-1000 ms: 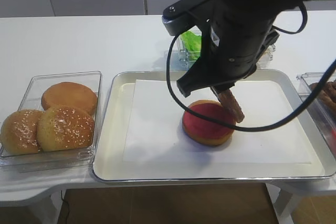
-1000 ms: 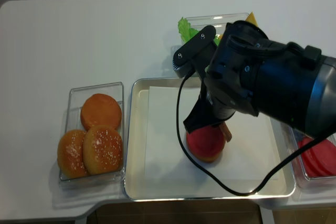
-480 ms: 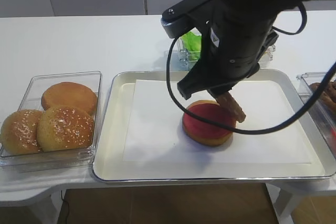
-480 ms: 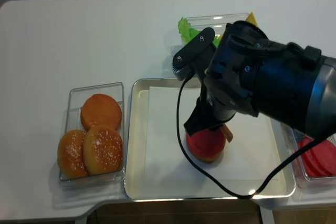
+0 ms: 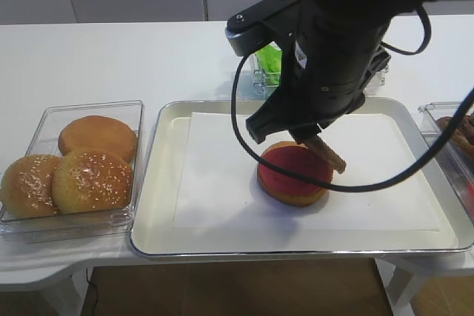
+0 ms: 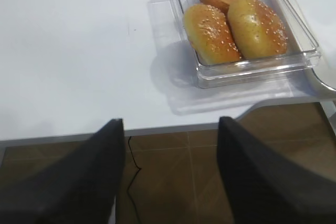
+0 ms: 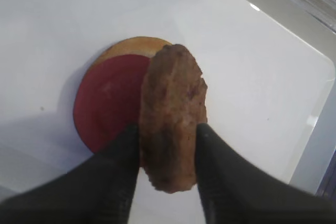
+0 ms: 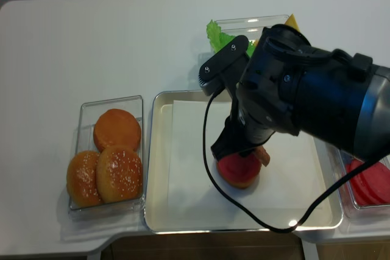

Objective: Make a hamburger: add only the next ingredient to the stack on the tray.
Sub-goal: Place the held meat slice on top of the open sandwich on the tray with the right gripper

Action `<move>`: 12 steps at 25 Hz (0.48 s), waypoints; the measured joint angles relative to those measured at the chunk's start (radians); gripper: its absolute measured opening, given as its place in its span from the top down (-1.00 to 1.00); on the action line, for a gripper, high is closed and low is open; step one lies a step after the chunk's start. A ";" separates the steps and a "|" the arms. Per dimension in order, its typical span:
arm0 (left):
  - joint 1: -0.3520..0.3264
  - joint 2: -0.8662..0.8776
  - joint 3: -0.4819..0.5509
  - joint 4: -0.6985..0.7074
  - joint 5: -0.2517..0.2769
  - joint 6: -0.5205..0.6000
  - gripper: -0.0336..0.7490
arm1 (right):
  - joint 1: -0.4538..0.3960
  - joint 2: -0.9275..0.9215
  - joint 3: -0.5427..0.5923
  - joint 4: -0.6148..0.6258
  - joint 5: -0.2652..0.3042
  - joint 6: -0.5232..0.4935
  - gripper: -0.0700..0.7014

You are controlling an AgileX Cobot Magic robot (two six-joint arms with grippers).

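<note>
Right gripper (image 7: 167,145) is hanging over the stack (image 5: 294,174) with the meat patty (image 7: 172,116) standing on edge between its two black fingers (image 7: 122,150). Fingers have opened wider than the patty is thick, so the grip is loose and letting go. Patty is tilting, its lower edge at the right side of the pink-red disc in the high view, most likely so it tips flat onto the disc once freed. Wrist view is showing the patty overlapping the right half of the disc, not centred, so it may land partly off that side.

Stack is sitting about mid-tray (image 5: 167,205), on the white paper sheet (image 5: 215,183), tan bun half underneath.

Left gripper (image 6: 170,174) is parked off the near-left table edge over brown floor, fingers well apart, holding nothing, kept clear of the work. Just ahead of it is the clear bin (image 5: 44,120) with two sesame buns (image 5: 92,180) and one plain bun half (image 5: 98,136).

White table (image 5: 111,57), glossy. Green lettuce (image 8: 214,33) in a far bin behind the arm; red slices (image 8: 372,187) in a bin at the right edge. Pale cabinet fronts along the far side.
</note>
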 joint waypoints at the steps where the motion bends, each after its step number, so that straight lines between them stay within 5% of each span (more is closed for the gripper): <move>1: 0.000 0.000 0.000 0.000 0.000 0.000 -0.15 | 0.000 0.000 0.000 0.002 0.000 0.000 0.10; 6: 0.000 0.000 0.000 0.000 0.000 0.000 -0.15 | 0.000 0.000 0.000 0.007 0.000 0.000 -0.25; 12: 0.000 0.000 0.000 0.000 0.000 0.000 -0.15 | 0.000 0.000 0.000 0.008 0.001 0.004 -0.34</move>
